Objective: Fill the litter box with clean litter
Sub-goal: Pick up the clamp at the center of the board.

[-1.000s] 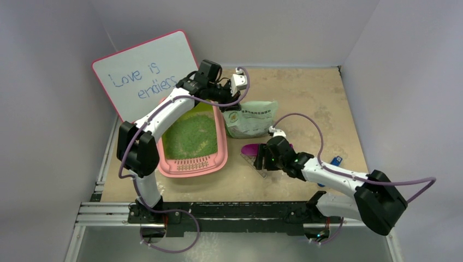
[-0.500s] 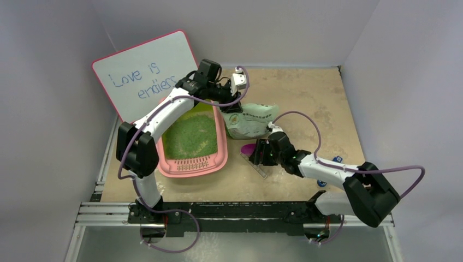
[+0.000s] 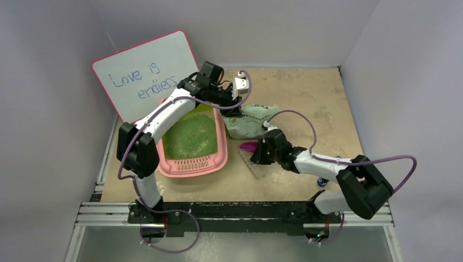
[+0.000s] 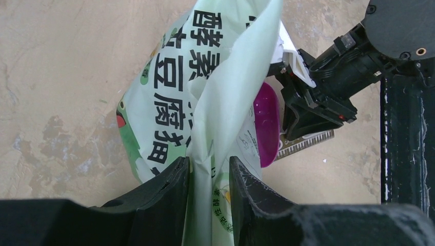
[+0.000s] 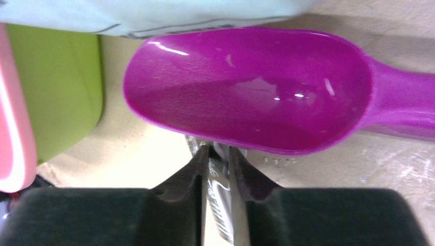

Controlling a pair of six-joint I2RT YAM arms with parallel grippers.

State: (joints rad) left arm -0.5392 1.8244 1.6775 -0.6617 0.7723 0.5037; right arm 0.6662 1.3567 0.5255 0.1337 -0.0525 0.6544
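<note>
**A:** What is nearest to the arm bases?

**B:** The right gripper (image 5: 219, 154). Its two fingers are closing from both sides on a clear strip (image 5: 218, 215). The print on the strip is too blurred to read. Just beyond it lies a magenta scoop (image 5: 251, 87), hollow side up. Its handle is cut off at the edge of the wrist view.

**A:** And the litter box?

**B:** The litter box (image 3: 191, 171) lies on the table (image 3: 306, 93), left of the scoop, with the grille end near. The clean litter (image 3: 191, 136) covers its floor, but the left arm crosses the far end and hides it.

**A:** Where is the left gripper?

**B:** Farther back. The left gripper (image 4: 209, 171) stands part open around a fold of the pale green bag (image 4: 169, 92), just right of the box. What the bag contains one cannot tell.

**A:** And behind?

**B:** A whiteboard (image 3: 144, 71) stands tilted at the far left. The arm passes just right of the end of its second line.
</note>
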